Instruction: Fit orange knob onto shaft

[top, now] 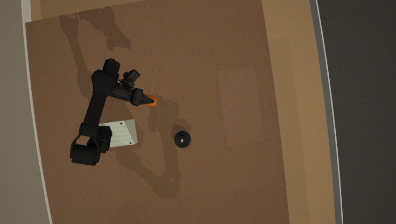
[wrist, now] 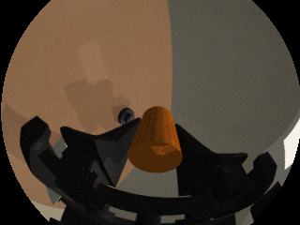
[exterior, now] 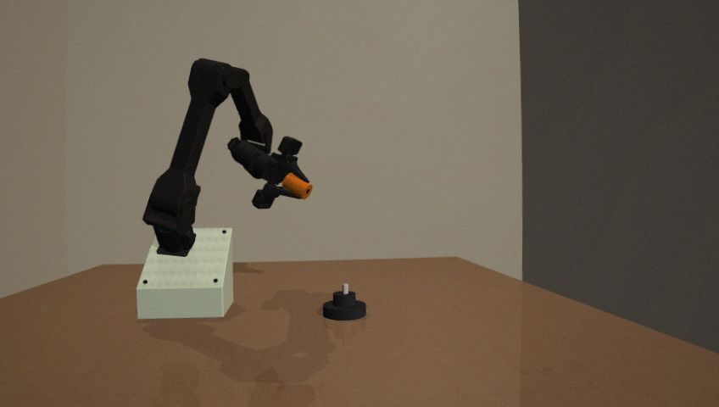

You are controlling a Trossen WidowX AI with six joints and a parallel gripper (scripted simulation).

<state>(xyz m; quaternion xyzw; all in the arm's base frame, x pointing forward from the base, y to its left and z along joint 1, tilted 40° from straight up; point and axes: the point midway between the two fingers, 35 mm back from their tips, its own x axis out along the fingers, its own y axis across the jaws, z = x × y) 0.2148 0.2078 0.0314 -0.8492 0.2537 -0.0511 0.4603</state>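
Orange knob in the grip, but way too tilted to seat yet

So the black six-joint arm [top: 95, 105] [exterior: 194, 136] is bent up and over from its pale green block base [top: 131, 133] [exterior: 180, 303]. Its black parallel-jaw gripper [top: 152, 101] [exterior: 303, 189] [wrist: 157, 124] is about half open, clamped on the ribbed, tapered orange knob [top: 154, 101] [exterior: 296, 185] [wrist: 156, 133], up in the air. The round black stepped pedestal [top: 178, 143] [exterior: 344, 309] [wrist: 123, 115] sits well apart on the table, silver D-shaped shaft [top: 181, 140] [exterior: 345, 288] bare.

The knob's holed end points sideways and down. My worry: lower it at that slant and the rim catches the shaft. Even upright, mismatched flats would jam it, and pushing harder could twist it in the fingers.
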